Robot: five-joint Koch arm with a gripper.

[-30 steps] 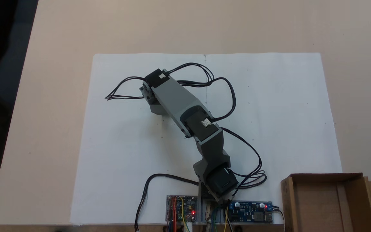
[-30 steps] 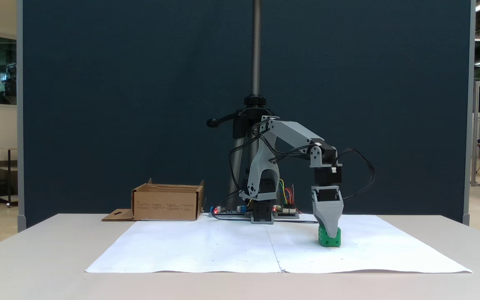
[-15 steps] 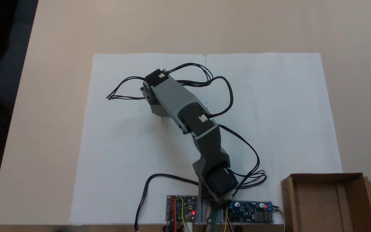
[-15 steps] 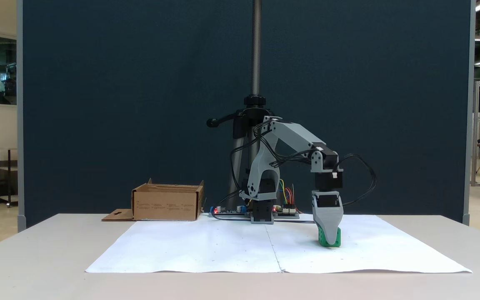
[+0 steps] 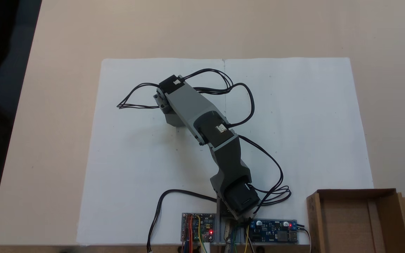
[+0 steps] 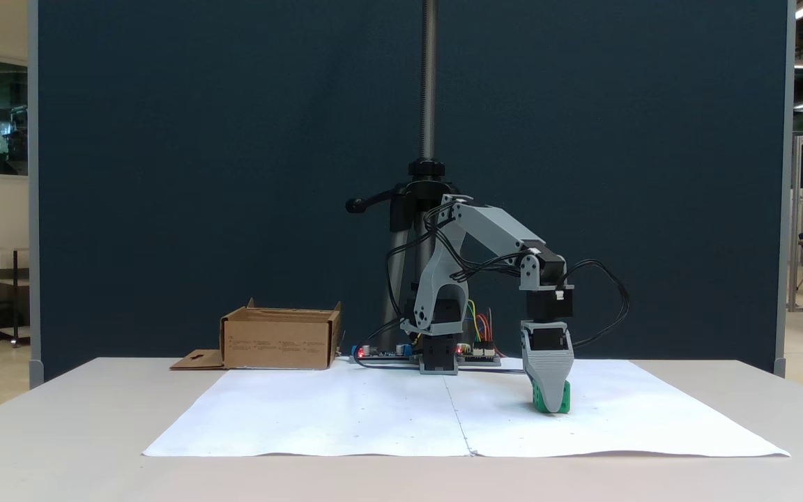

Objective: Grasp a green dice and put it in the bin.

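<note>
**End effector down over the green dice**

In a fixed view the end effector (image 6: 549,408) points straight down, its grey jaw covering most of the green dice (image 6: 564,400), which sits on the white paper (image 6: 346,411) on the counter (image 6: 60,432). Only 1 jaw shows, so its opening cannot be told. The bin (image 6: 279,339) stands well apart, at the counter's far left.

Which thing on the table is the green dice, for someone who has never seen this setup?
Find the white paper sheet on the table, then the grey arm's gripper pointing down onto it. The green dice is the small cube peeking out beside the gripper's tip, resting on the sheet. Nothing else on the sheet is bright green; the brown cardboard bin stands far across.
</note>
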